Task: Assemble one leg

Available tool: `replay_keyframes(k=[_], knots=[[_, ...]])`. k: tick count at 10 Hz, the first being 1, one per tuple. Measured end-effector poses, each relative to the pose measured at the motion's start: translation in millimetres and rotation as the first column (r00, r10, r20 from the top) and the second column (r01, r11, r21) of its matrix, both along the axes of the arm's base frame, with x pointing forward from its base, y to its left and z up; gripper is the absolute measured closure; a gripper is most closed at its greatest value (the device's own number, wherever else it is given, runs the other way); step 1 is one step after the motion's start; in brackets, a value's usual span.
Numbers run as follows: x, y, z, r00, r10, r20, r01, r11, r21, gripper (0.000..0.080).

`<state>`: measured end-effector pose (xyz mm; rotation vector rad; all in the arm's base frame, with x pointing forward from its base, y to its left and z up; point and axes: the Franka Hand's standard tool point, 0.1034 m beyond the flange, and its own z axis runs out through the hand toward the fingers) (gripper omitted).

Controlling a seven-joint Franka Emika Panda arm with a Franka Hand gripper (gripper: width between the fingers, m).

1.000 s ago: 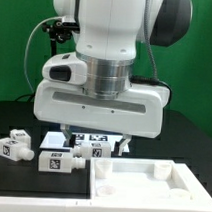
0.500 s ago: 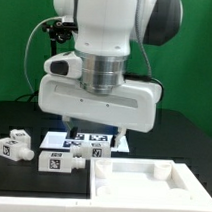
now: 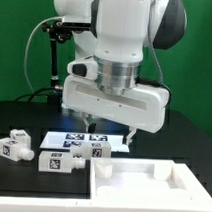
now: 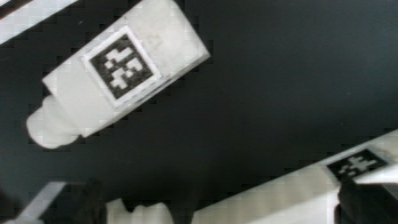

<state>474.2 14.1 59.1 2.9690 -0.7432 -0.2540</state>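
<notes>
Four small white legs with square tags lie on the black table: two at the exterior view's left (image 3: 12,146), one in front (image 3: 60,161), and one by the marker board (image 3: 93,151). My gripper (image 3: 109,130) hangs above the table, over the marker board's right end and behind the panel. Its fingers (image 3: 130,137) stand apart with nothing between them. In the wrist view a leg (image 4: 114,66) lies flat with its stub pointing away from the tag, well clear of my gripper (image 4: 217,206). Another white tagged piece (image 4: 338,178) shows near the dark fingers (image 4: 61,202).
A large flat white square panel with a raised rim (image 3: 151,168) lies at the front right of the exterior view. The marker board (image 3: 62,140) lies flat behind the legs. A black stand with cables (image 3: 56,52) rises at the back left.
The arm has swung toward the exterior view's right and the hand has turned at an angle. The gripper stays open and empty. The legs have not moved.
</notes>
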Motion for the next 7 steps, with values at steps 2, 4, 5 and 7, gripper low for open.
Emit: replay_keyframes(k=[2,4,5,7], knots=[[-0.2,0.4,-0.2,1.000,0.001,0.000,-0.001,1.000,0.000,0.0150],[-8.7,-5.9,-6.5,0.998,-0.044,0.042,0.045,0.999,-0.014,0.0150],[-21.6,-8.5,-11.6,0.991,-0.120,0.052,0.121,0.993,-0.017,0.0150],[-39.0,-8.4,-20.9,0.958,-0.283,0.048,0.284,0.959,-0.007,0.0150]])
